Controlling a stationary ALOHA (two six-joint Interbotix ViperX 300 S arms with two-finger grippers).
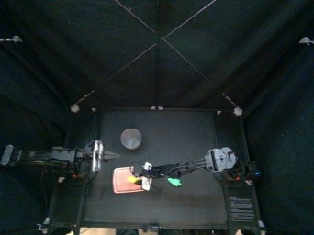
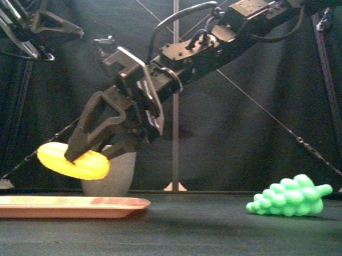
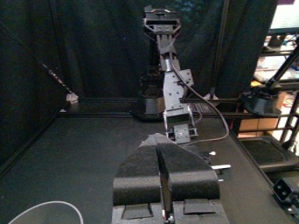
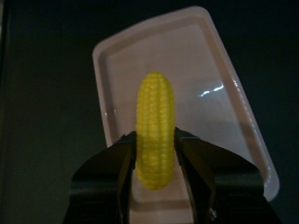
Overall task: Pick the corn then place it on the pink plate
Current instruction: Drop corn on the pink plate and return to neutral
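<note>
Place step, with the pick done. Nearest the front edge is the pink plate [image 2: 74, 206], flat on the table [image 2: 201, 235]. The green bumpy toy [image 2: 291, 197], shaped like a grape bunch, sits well apart to its right.

The corn [image 2: 74, 160] hangs over the plate, tilted and clear of it. The right gripper [image 4: 156, 144] is clamped across the cob's middle. In the wrist view the cob lines up with the plate's long axis.

Next move, my read: lower until the cob nearly touches the plate, then open the jaws. It's round, so it may roll toward the rim.

Behind it is the grey cup [image 2: 118, 178]. The left gripper [image 1: 95, 156] is parked at the left with its jaws together, holding nothing.

Count: 1 corn, 1 plate, 1 green toy, 1 cup.
</note>
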